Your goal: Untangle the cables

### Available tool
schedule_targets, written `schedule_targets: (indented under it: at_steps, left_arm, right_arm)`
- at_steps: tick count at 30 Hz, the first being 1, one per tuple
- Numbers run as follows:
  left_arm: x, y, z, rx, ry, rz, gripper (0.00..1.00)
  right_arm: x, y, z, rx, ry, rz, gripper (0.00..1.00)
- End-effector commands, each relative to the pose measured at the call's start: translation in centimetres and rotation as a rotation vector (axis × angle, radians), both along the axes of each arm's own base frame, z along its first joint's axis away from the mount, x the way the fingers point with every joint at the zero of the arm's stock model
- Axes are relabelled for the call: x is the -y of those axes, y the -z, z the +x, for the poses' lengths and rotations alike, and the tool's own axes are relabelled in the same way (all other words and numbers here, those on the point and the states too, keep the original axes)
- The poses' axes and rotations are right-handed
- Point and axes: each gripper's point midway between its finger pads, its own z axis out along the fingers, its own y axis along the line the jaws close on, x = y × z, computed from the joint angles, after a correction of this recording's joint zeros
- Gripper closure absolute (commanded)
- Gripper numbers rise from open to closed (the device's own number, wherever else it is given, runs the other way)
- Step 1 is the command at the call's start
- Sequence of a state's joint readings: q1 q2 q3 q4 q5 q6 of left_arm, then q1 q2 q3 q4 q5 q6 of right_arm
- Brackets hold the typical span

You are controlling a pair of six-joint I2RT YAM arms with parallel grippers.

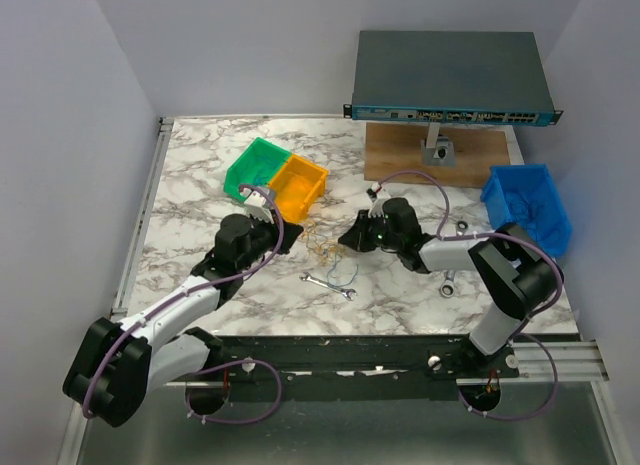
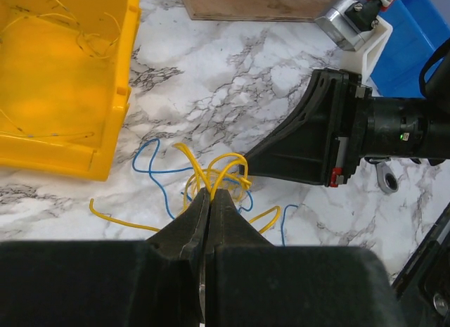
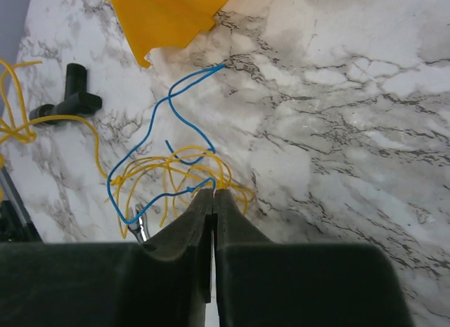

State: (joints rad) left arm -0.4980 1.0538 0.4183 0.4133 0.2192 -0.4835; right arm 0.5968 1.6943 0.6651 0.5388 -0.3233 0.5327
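Note:
The cables (image 1: 322,242) are a small tangle of thin yellow and blue wires on the marble table, between my two grippers. My left gripper (image 1: 297,237) is on their left. In the left wrist view its jaws (image 2: 211,193) are shut, and yellow loops of the cables (image 2: 226,164) come out at the tips. My right gripper (image 1: 345,239) is on their right. In the right wrist view it (image 3: 213,193) is shut where a blue wire and yellow strands of the cables (image 3: 177,158) meet the tips. A blue wire trails away towards the orange bin.
A green bin (image 1: 255,167) and an orange bin (image 1: 300,185) with thin wires in it stand behind the left gripper. A wrench (image 1: 328,285) lies in front of the tangle. A blue bin (image 1: 528,207) stands right. A network switch (image 1: 450,80) on a wooden board (image 1: 400,150) is at the back.

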Motion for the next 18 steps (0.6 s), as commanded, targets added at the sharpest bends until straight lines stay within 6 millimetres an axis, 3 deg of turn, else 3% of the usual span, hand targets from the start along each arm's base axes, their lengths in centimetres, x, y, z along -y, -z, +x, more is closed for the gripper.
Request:
schedule_targets:
  at_steps: [1,5,10,15,18]
  left_arm:
    - [-0.9,-0.9,0.9,0.034,-0.06,0.028,1.0]
    - [-4.3,0.2,1.8,-0.008,-0.271,0.068,1.0]
    - [-8.0,0.4,2.1,-0.017,-0.471,0.082,1.0]
    - [-10.4,0.9,2.1,-0.034,-0.607,0.086,1.0]
    - [-12.4,1.6,2.0,-0.083,-0.733,0.097,1.0]
  right_arm:
    - [0.8,-0.6,0.6,0.054,0.076,0.005,0.97]
    - [4.5,-2.8,1.7,0.153,0.281,-0.023,0.99]
    - [12.9,-5.4,2.6,0.265,0.705,-0.072,0.99]
    - [22.9,-7.0,0.8,0.333,1.212,-0.09,0.99]
    - [26.6,-7.5,-1.1,0.362,1.403,-0.067,0.99]
